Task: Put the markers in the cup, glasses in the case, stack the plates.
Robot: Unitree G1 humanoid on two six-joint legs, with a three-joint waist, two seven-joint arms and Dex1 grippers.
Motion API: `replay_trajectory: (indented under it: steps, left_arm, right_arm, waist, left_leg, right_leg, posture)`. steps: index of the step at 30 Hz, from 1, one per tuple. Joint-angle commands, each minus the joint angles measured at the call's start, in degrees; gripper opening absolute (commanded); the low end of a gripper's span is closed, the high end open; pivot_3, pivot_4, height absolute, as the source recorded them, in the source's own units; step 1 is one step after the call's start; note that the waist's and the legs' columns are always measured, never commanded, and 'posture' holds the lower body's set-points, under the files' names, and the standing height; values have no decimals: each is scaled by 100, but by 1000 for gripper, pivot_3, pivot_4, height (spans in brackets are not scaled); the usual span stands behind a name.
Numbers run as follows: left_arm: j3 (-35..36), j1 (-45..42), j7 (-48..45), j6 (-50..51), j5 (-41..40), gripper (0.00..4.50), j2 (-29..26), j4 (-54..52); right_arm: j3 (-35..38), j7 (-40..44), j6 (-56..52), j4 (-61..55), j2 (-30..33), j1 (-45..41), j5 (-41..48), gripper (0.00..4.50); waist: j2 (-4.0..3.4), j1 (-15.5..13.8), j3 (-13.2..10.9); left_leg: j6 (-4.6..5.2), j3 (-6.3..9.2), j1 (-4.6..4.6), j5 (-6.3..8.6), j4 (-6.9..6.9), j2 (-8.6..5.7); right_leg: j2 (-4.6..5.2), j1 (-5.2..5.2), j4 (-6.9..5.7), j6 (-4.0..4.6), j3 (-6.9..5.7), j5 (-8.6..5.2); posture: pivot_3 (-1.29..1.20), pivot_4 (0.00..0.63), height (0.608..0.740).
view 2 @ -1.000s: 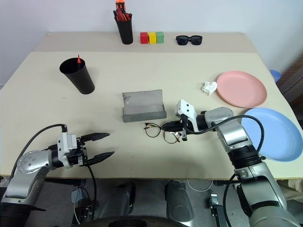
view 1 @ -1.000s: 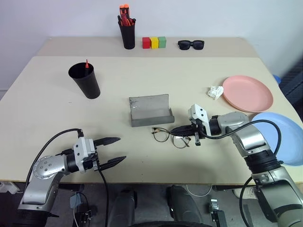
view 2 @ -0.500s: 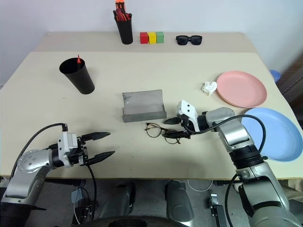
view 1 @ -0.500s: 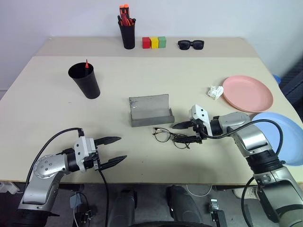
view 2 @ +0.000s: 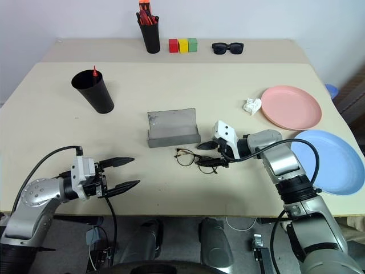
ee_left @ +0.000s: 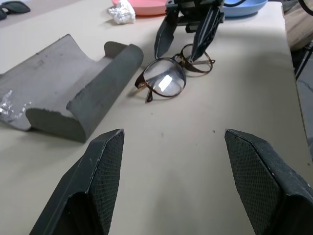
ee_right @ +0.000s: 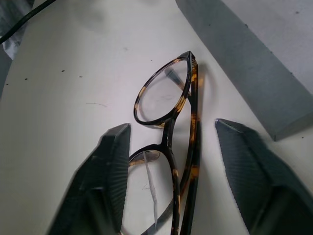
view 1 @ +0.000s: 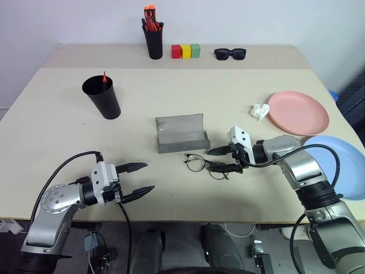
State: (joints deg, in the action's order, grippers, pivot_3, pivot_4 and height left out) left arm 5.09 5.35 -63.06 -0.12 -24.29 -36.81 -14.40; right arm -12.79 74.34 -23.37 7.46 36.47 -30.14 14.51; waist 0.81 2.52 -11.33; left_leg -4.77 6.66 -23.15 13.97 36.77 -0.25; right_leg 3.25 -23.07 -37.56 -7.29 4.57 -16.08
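Glasses (view 1: 206, 164) on table between right fingers (ee_right: 111, 171) spread apart, case (view 1: 181, 133) beside, left fingers (ee_left: 101, 171) wide.

On the tabletop (view 1: 239, 91): 2 plates, 1 pink plate (view 1: 298, 112) and 1 blue plate (view 1: 337, 165); 1 cup (view 1: 102, 97) with 1 red-tipped marker (view 1: 105, 76); 1 pen holder (view 1: 153, 41); 1 case (view 1: 181, 133); 1 glasses (view 1: 204, 164); 1 sunglasses (view 1: 230, 53); 3 coloured blocks (view 1: 186, 51); 1 crumpled paper (view 1: 260, 111)
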Motion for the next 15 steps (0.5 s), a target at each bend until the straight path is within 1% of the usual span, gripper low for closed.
replay_trajectory:
  steps: [1, 2, 3, 15]
  left_arm:
    - [-79, -131, 186, 290, -84, 3361, -58, -448]
    - [-87, -164, 227, 368, -93, 3361, -62, -506]
    - [-91, -193, 262, 439, -102, 3361, -67, -558]
    - [-80, -298, 385, 729, -143, 3361, -80, -740]
  right_arm:
    - [23, 80, -2, -107, 51, -26, 50, 911]
    - [19, 83, 9, -103, 48, -22, 41, 302]
    - [17, 83, 17, -99, 46, -18, 34, 66]
    - [4, 136, -45, -167, 119, -26, 38, 66]
  waist:
    - [0, -3, 0]
    - [0, -3, 0]
    - [0, -1, 0]
    - [0, -1, 0]
  left_leg:
    - [0, 0, 0, 0, 0, 0]
    - [0, 0, -1, 0, 0, 0]
    - [0, 0, -1, 0, 0, 0]
    - [0, 0, 0, 0, -1, 0]
  right_leg:
    - [0, 0, 0, 0, 0, 0]
    - [0, 0, 1, 0, 0, 0]
    - [0, 0, 1, 0, 0, 0]
    - [0, 2, 2, 0, -1, 0]
  posture:
    - [0, 150, 740]
    - [0, 150, 740]
    - [0, 150, 740]
    - [0, 150, 740]
